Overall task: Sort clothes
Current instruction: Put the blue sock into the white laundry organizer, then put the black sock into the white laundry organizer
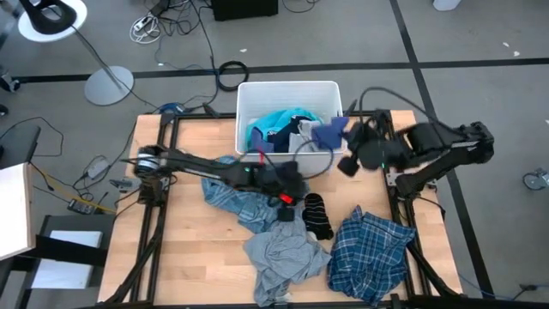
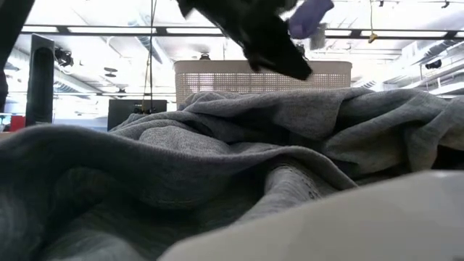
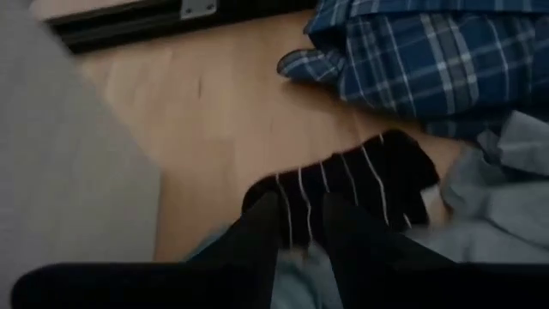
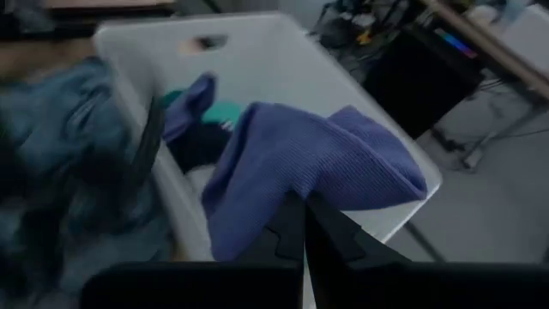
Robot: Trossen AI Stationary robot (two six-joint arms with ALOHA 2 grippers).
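My right gripper [image 1: 343, 148] is shut on a purple cloth [image 1: 330, 131] above the right rim of the white bin [image 1: 257, 90]. The cloth also shows in the right wrist view [image 4: 317, 172] and the low view [image 2: 309, 16]. A turquoise garment [image 1: 279, 124] and dark pieces lie in the bin. My left gripper [image 3: 300, 219] stands open by a narrow gap above and beside the far end of a black striped sock [image 3: 360, 180], which lies flat on the table [image 1: 316, 215]. A grey garment [image 1: 283, 253], a plaid shirt [image 1: 371, 249] and a light blue garment [image 1: 230, 196] lie on the table. My right gripper pinches a bunched fold of the purple cloth [image 4: 296, 184] between its two fingers. The cloth is lifted clear and drapes forward from the fingers over the bin's rim [image 4: 412, 202], slack.
The grey garment fills the low view's foreground [image 2: 232, 152], with the bin behind it [image 2: 217, 76]. Dark frame rails run along the table's left and right edges [image 1: 159, 223]. Bare wood shows at the near left [image 1: 197, 249]. Cables and a lamp base lie on the floor beyond.
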